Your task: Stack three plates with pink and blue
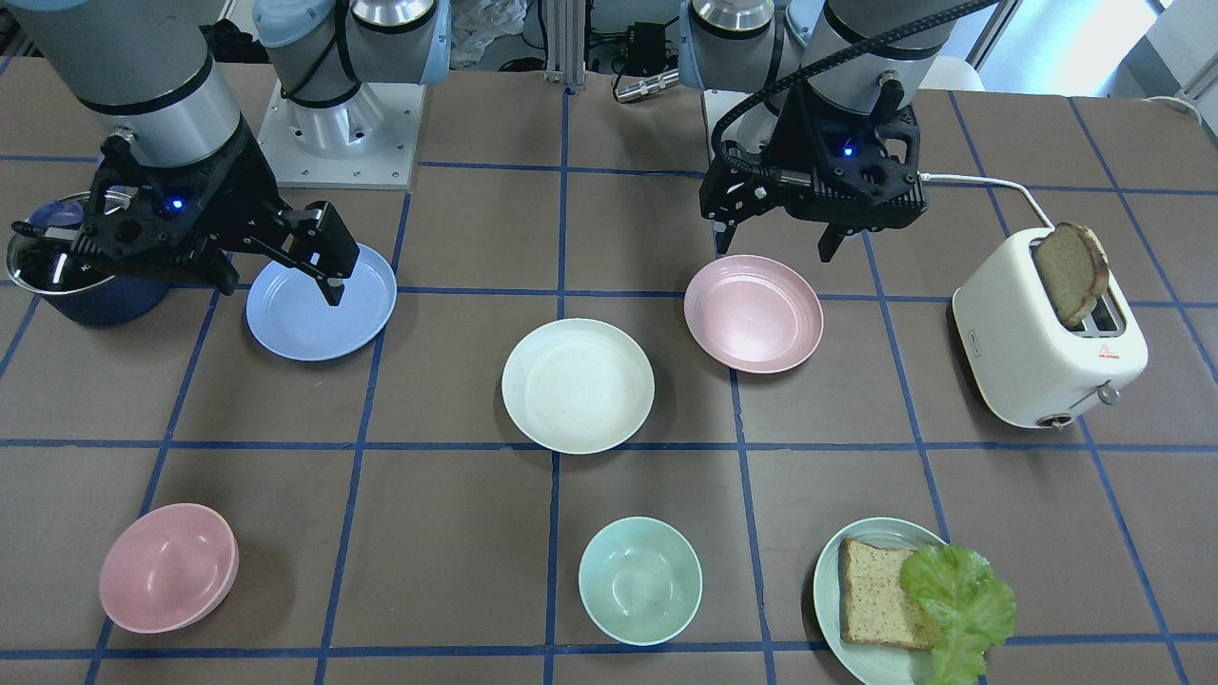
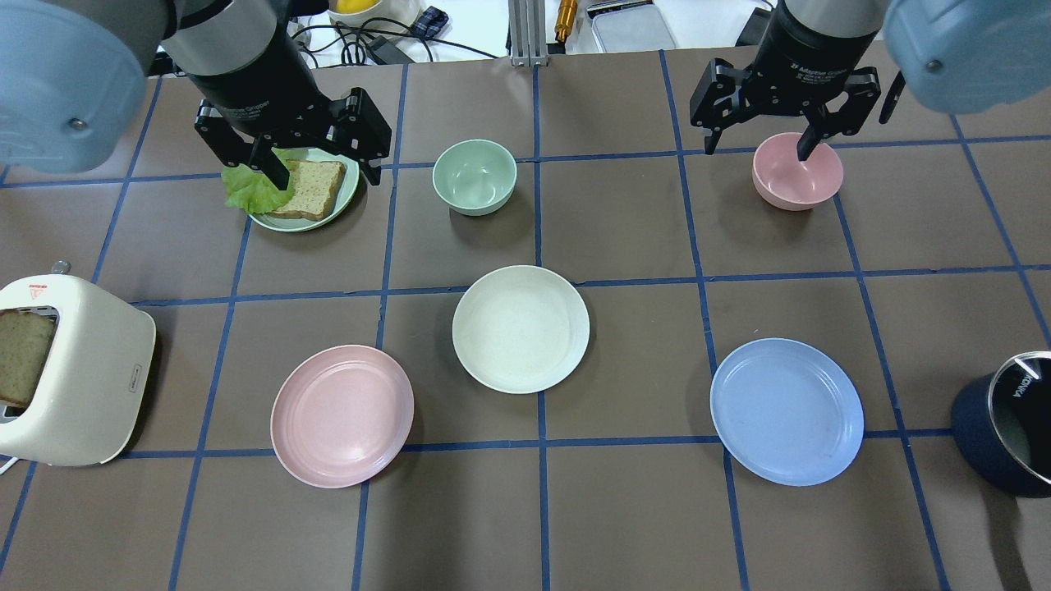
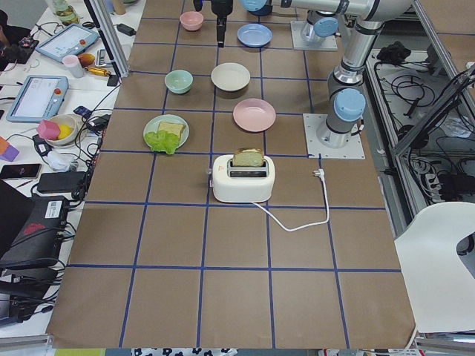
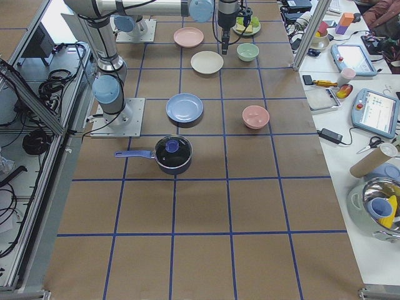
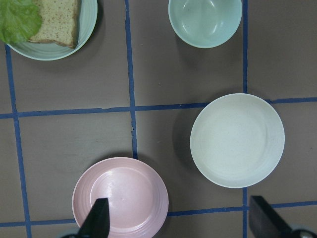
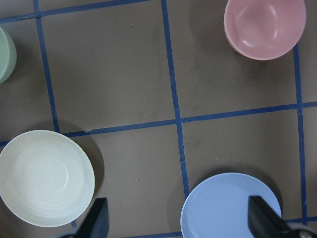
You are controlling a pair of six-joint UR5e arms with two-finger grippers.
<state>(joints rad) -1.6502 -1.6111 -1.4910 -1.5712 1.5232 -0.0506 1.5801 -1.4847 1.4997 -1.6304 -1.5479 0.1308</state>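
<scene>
A pink plate [image 1: 753, 313], a cream plate [image 1: 578, 384] and a blue plate [image 1: 321, 302] lie apart in a row on the brown table. My left gripper [image 1: 775, 245] is open and empty, high above the far edge of the pink plate; its wrist view shows the pink plate [image 5: 120, 197] and the cream plate [image 5: 237, 140] below. My right gripper [image 1: 190, 274] is open and empty, high beside the blue plate; its wrist view shows the blue plate [image 6: 230, 206] and the cream plate [image 6: 44, 178]. Overhead, the left gripper [image 2: 296, 156] and right gripper [image 2: 792, 123] hang over the table's far half.
A pink bowl [image 2: 797, 170], a green bowl [image 2: 475, 176] and a green plate [image 2: 345, 193] holding bread and lettuce stand along the far side. A white toaster [image 2: 74, 369] with a bread slice is at the left, a dark pot [image 2: 1006, 423] at the right.
</scene>
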